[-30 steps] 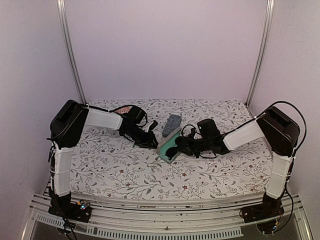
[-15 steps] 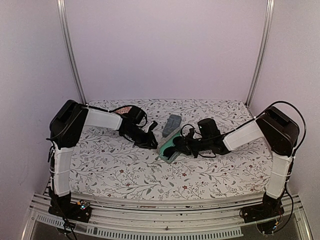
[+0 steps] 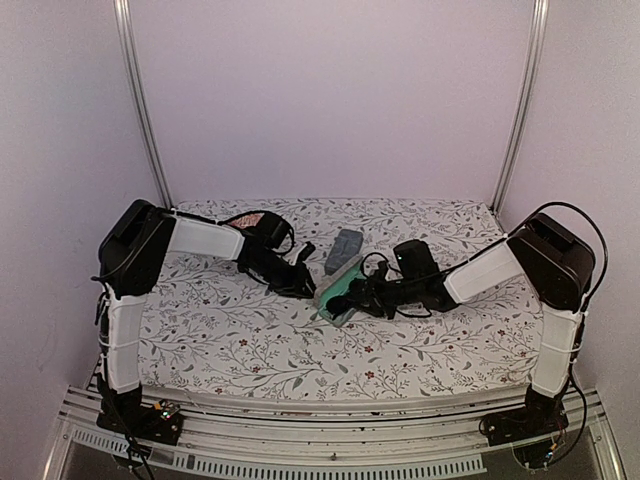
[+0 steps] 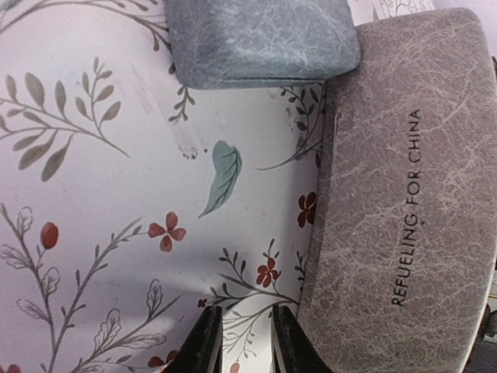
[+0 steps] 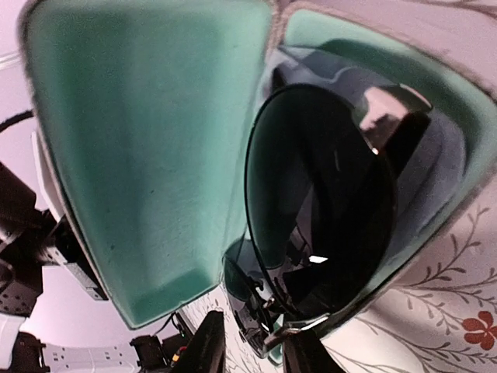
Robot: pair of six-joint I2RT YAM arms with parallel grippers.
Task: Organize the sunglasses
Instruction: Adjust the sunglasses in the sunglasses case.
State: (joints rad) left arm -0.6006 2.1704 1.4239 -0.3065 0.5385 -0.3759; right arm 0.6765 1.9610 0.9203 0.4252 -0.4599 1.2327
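A pair of sunglasses (image 5: 326,194) with dark lenses lies in the lower half of an open tan-grey case (image 4: 404,179). The case's green-lined lid (image 5: 147,155) stands up beside it. My right gripper (image 5: 256,346) is at the near end of the sunglasses. Its fingers are apart, with the frame's hinge and second lens between them, so it is open. My left gripper (image 4: 245,342) sits low on the cloth by the case's outer edge, slightly open with only tablecloth between its fingers. In the top view the case (image 3: 333,300) lies between the left gripper (image 3: 300,280) and the right gripper (image 3: 362,295).
A shut blue-grey case (image 4: 256,35) lies just behind the tan-grey one, at centre back in the top view (image 3: 345,250). The floral tablecloth (image 3: 230,330) covers the table. Walls and two metal posts close off the back and sides.
The right gripper's jaws have parted where they were shut. The right arm has pushed slightly left toward the case. The left arm has barely moved.
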